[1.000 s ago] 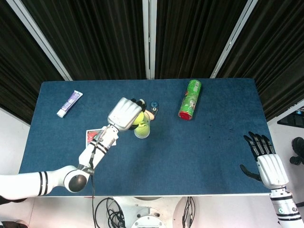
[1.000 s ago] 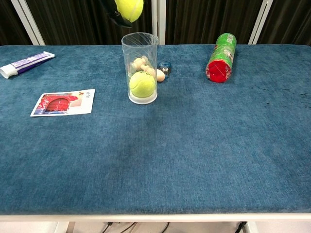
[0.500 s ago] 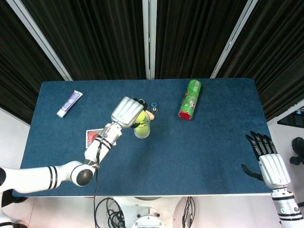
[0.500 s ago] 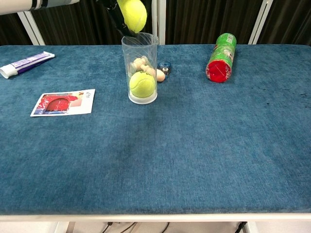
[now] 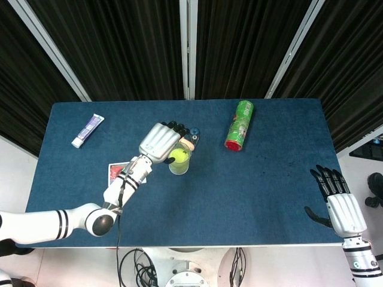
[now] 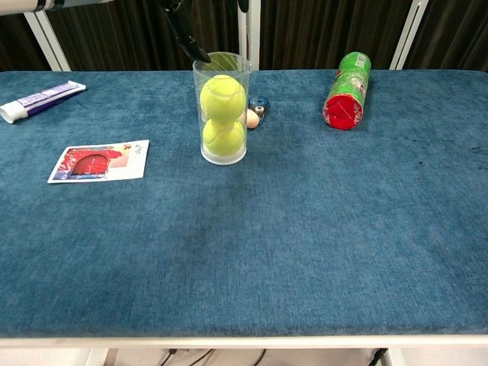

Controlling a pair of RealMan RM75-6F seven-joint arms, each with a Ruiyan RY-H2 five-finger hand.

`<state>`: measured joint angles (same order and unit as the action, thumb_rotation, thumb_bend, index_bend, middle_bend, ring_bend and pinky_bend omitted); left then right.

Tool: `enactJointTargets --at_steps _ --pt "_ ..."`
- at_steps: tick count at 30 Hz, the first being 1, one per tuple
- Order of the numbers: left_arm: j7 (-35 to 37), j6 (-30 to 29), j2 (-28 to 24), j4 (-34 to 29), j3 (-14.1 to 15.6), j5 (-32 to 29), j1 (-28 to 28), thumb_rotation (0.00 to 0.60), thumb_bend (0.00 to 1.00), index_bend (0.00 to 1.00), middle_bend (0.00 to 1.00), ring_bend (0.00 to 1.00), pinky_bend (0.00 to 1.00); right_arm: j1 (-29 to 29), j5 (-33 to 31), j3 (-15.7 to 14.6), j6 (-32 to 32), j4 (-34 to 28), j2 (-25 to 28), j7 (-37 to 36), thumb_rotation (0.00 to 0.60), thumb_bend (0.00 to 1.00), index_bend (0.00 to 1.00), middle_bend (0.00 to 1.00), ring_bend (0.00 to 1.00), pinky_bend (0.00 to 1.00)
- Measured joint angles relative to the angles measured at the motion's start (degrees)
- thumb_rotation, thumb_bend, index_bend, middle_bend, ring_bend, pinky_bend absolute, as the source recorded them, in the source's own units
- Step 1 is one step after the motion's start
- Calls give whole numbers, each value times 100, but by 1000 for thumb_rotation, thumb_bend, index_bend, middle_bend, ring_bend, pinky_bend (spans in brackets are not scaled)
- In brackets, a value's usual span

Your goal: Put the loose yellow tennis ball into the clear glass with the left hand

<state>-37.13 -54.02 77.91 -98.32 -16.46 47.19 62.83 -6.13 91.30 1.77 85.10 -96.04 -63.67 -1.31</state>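
Ball: your yellow tennis ball (image 6: 223, 94) sits inside the clear glass (image 6: 222, 149), stacked on a second ball (image 6: 223, 136)
Left hand: your left hand (image 5: 159, 142) hovers just left of the glass rim, fingers spread, holding nothing
Right hand: your right hand (image 5: 336, 203) rests released at the near right table (image 6: 320, 229) corner
Far right: green can (image 6: 348, 90) lies on its side

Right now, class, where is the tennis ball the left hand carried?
In the chest view, the tennis ball sits inside the clear glass, stacked on a second ball, left of centre on the table.
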Motion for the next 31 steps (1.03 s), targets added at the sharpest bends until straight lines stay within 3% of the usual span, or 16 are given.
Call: enactJointTargets --at_steps 5,8,10,12,16,21,24,31 --pt "31 -275 -185 -374 36 116 -110 600 123 257 229 220 342 -10 -17 3 -30 11 -5 -4 600 176 0 0 0 0" --pt "47 -639 -362 -714 143 354 -333 600 118 243 211 160 253 -12 3 -7 -35 5 -7 -1 600 176 0 0 0 0" --pt "37 -947 -534 -971 328 590 -601 600 111 206 159 80 164 -10 34 -19 -26 -2 -11 2 600 176 0 0 0 0" --pt "29 -1269 -707 -1204 602 851 -934 600 107 152 43 8 72 -12 55 -36 -36 -5 -16 15 600 176 0 0 0 0" --pt "95 -1909 -878 -1340 1174 1513 -1680 600 108 102 0 0 6 -38 69 -56 -103 -10 -45 86 600 176 0 0 0 0" --pt "548 -2973 -826 -929 1971 2661 -2864 600 105 30 0 0 0 -68 59 -63 -172 -28 -87 196 600 176 0 0 0 0" --pt "1090 -3514 -697 -469 2319 2987 -3537 600 91 1 0 0 0 -82 49 -72 -213 -28 -115 271 600 176 0 0 0 0" --pt "2279 -3875 -290 711 2575 3370 -4408 600 86 0 0 0 0 -81 95 -106 -208 -28 -159 358 600 176 0 0 0 0"
